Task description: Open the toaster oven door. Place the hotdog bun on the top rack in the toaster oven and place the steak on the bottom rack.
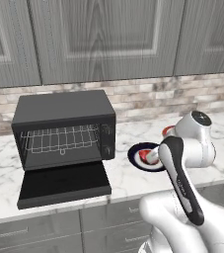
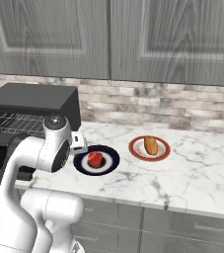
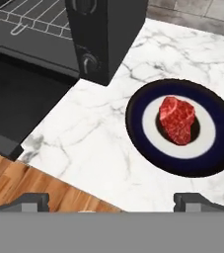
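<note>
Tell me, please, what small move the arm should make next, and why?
Probably lower the open end effector toward the steak on its dark-rimmed plate. The toaster oven door already lies open, both foods still sit on plates, and the hand view looks down at the steak, which lies ahead and to the right of the fingertips, so it seems the nearest pick.

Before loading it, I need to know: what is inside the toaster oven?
Inside the toaster oven, wire racks show, with no food visible on them. Its back corners are too dark to see.

Arm bent low, claw spread wide.
</note>
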### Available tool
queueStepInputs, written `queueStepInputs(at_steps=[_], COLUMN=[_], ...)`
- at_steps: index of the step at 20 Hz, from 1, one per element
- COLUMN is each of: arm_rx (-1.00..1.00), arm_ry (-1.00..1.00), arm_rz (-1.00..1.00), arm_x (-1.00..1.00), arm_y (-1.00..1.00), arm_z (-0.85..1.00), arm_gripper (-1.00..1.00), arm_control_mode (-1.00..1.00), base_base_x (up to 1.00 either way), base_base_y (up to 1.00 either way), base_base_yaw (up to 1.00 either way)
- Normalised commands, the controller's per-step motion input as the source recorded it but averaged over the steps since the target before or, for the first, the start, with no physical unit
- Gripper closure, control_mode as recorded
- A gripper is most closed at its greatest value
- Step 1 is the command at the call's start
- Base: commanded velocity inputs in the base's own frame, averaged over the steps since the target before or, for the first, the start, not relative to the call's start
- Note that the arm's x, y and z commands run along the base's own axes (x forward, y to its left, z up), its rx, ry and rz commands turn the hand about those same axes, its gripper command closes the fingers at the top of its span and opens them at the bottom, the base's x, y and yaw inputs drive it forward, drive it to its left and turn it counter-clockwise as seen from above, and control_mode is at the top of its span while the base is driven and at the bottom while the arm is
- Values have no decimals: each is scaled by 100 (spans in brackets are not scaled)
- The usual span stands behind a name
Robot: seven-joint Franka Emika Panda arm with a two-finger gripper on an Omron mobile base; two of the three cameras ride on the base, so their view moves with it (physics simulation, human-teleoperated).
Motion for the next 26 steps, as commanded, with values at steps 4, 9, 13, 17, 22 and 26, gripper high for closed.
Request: queueStepInputs(at_steps=[4,9,13,17,22,26], arm_rx=[0,0,4,-2,1,1], arm_ry=[20,16,0,3,0,-11], arm_rz=[-22,-4,0,-5,-7,0], arm_x=[30,33,29,18,15,10], arm_y=[-5,-21,-20,6,38,49], arm_z=[-3,-9,-19,-16,-3,0], arm_gripper=[-100,-100,-100,-100,-100,-100], arm_control_mode=[-100,-100,-100,-100,-100,-100], base_base_x=[0,0,0,0,0,0], base_base_y=[0,0,0,0,0,0], base_base_yaw=[0,0,0,0,0,0])
